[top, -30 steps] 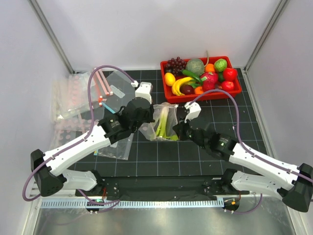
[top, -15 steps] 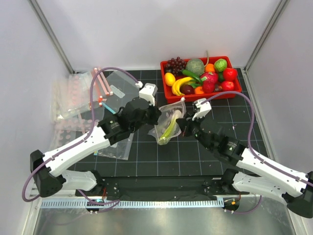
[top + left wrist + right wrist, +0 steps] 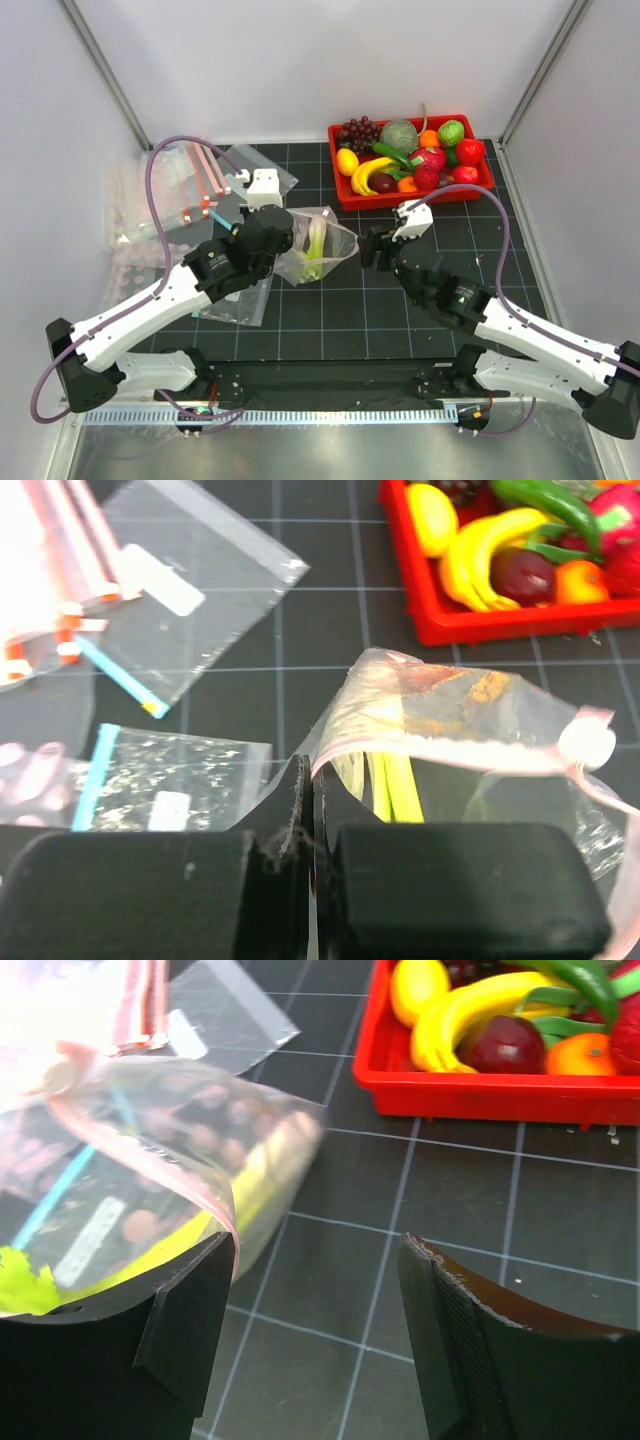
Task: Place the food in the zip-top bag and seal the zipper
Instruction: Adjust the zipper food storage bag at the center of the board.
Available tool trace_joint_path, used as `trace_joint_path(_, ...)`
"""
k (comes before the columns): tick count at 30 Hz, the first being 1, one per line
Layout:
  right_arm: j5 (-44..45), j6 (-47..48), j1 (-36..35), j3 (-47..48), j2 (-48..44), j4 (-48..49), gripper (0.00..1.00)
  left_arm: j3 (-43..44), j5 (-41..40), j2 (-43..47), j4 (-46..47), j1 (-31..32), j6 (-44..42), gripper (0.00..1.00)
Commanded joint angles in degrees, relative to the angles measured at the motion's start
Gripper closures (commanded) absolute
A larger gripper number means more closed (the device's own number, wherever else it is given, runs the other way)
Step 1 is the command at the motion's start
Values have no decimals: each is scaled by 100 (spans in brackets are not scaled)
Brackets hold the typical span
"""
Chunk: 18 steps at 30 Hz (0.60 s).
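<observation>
Left gripper (image 3: 308,815): pinched shut on edge of zip-top bag (image 3: 450,720), celery stalk (image 3: 392,780) inside, just ahead. Right gripper (image 3: 318,1252): spread wide, empty, bag at its left side.

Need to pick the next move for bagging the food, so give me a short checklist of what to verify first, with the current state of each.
1. Left end effector grips the clear plastic zip-top bag: ok, shut on its edge.
2. Right end effector is free: ok, open and holding nothing, beside the bag.
3. Pale-green celery stalk is inside the bag: ok.
4. Pinkish-white zipper strip is sealed: not ok, the mouth looks open.
5. Yellow lemon and red apple are bagged: not ok, both lie in the red plastic tray.
</observation>
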<state>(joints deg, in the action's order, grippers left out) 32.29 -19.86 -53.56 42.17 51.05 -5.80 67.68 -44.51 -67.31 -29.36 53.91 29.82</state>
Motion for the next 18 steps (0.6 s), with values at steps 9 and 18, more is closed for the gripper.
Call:
trace_joint_path(9, -388, -299, 1197, 160, 266, 315, 25, 228, -936, 69, 10, -38, -91, 100)
trace_joint_path(18, 205, -423, 2560, 1749, 2176, -499, 7, 158, -419, 69, 264, -30, -213, 100)
